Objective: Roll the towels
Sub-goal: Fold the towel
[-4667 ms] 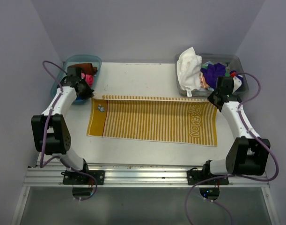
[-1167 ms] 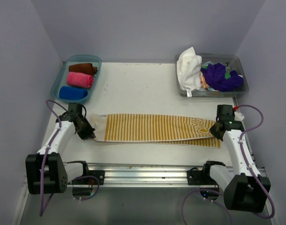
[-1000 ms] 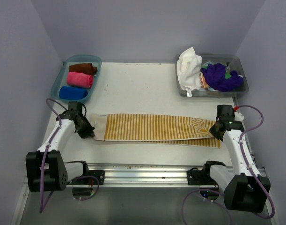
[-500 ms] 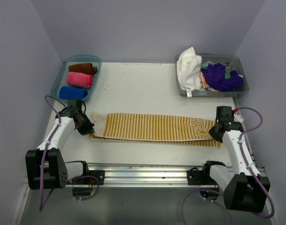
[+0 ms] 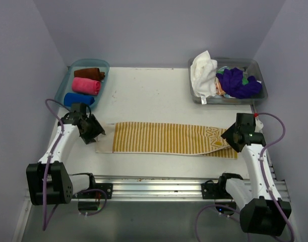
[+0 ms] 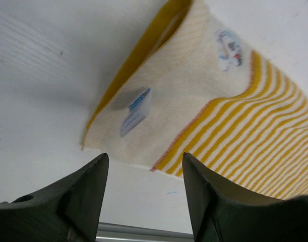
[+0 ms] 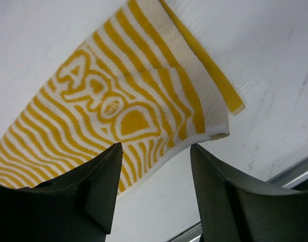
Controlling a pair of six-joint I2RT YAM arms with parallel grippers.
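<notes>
**A:** Where do we find the arms?

**B:** We see both reaching out low over the table (image 5: 154, 96), one at each end of the yellow striped towel (image 5: 166, 138). The left arm runs from its base up the left side, and its wrist turns inward, so the left gripper (image 5: 92, 131) points at the towel's left end. The right arm mirrors it, and the right gripper (image 5: 228, 137) is aimed at the right end.

**A:** And the jaws?

**B:** In both wrist views they stand well apart with nothing between them. Past the left gripper's fingers (image 6: 88, 186) we see the pale end of the towel with a small label on it. Past the right gripper's fingers (image 7: 101, 176) we see the corner with the woven lettering. We cannot tell whether either fingertip touches the cloth.

**A:** How does the towel lie?

**B:** It is folded lengthwise into a long narrow band, flat across the near part of the table.

**A:** What about the other towels?

**B:** We count three rolled ones, the brown towel (image 5: 88, 73), the pink towel (image 5: 86, 85) and the blue towel (image 5: 78, 99), side by side in the blue tray (image 5: 60, 91) at far left. A white towel (image 5: 203, 73) and a purple towel (image 5: 237, 83) sit loose in the clear bin (image 5: 262, 85) at far right.
</notes>
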